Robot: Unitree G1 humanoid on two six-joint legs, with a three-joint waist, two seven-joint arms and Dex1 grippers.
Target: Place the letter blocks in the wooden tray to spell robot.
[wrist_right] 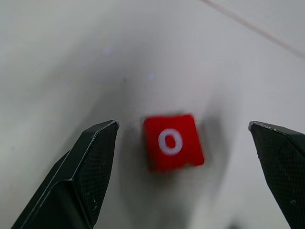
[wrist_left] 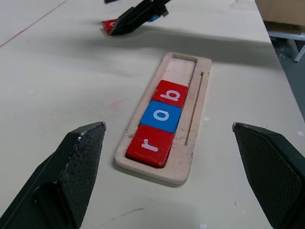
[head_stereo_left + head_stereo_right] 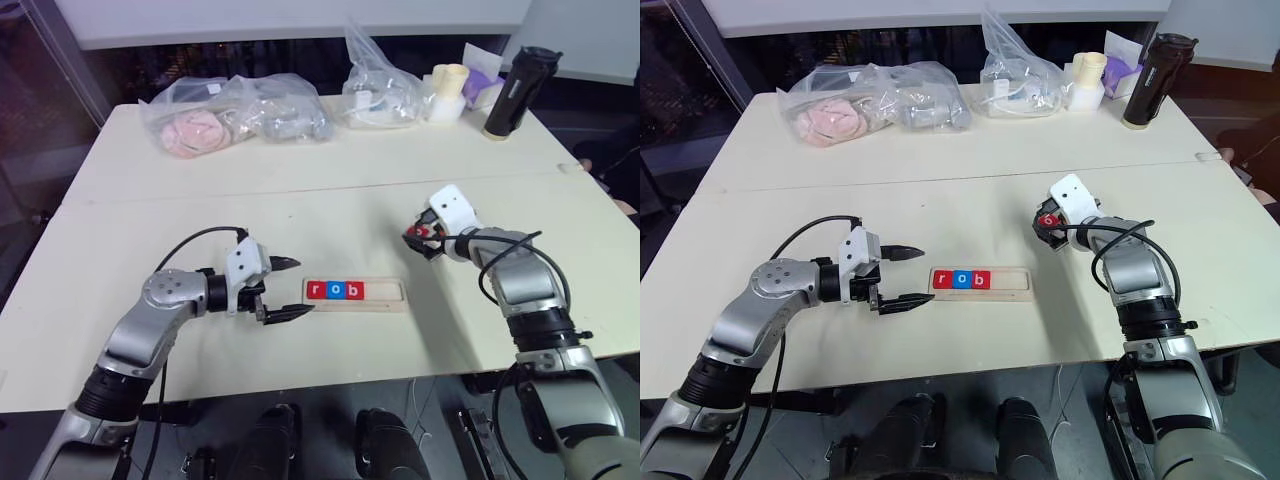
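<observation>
Wooden tray point(image 3: 357, 292): lay flat on the pale table point(image 3: 300, 190), between the two arms
Tiles in tray: red "r" point(image 2: 149, 145), blue "o" point(image 2: 162, 116) and red "b" point(image 2: 170, 93) sat touching in a row at the tray's left end; the rest of the groove was bare
Loose tile: a red "o" block point(image 1: 173, 141) lay on the table right of the tray, between the right gripper's fingers, not touched by them
Left gripper point(image 3: 288, 288): jaws wide, holding nothing, pointing at the tray's left end, just beside it
Right gripper point(image 3: 421, 240): jaws wide, empty, hovering over the red "o" block
Table's far edge: clear plastic bags point(image 3: 232, 115), a black bottle point(image 3: 514, 92)
</observation>
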